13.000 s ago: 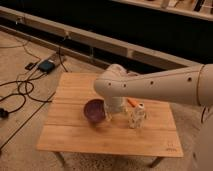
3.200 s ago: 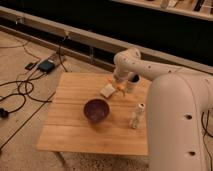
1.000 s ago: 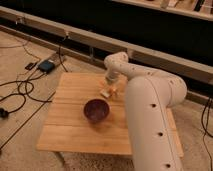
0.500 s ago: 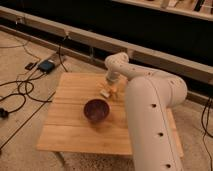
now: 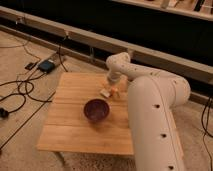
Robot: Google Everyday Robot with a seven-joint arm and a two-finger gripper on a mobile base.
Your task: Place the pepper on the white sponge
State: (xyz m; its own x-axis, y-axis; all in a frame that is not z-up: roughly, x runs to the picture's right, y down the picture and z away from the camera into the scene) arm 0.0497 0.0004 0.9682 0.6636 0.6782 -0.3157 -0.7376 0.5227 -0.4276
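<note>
My gripper hangs at the end of the white arm over the far middle of the wooden table. Right below it lies the white sponge, a small flat cream block. A small orange-red piece, the pepper, shows at the sponge's right edge, directly under the gripper. I cannot tell whether the pepper rests on the sponge or beside it, but the gripper does not hold it. The gripper's open fingers show below the wrist.
A purple bowl stands just in front of the sponge, near the table's middle. My large white arm covers the table's right side. Cables and a small box lie on the floor at the left.
Since about three seconds ago the arm has swung left, so it now covers the table's right side. Over the last second the gripper has stayed above the sponge.
</note>
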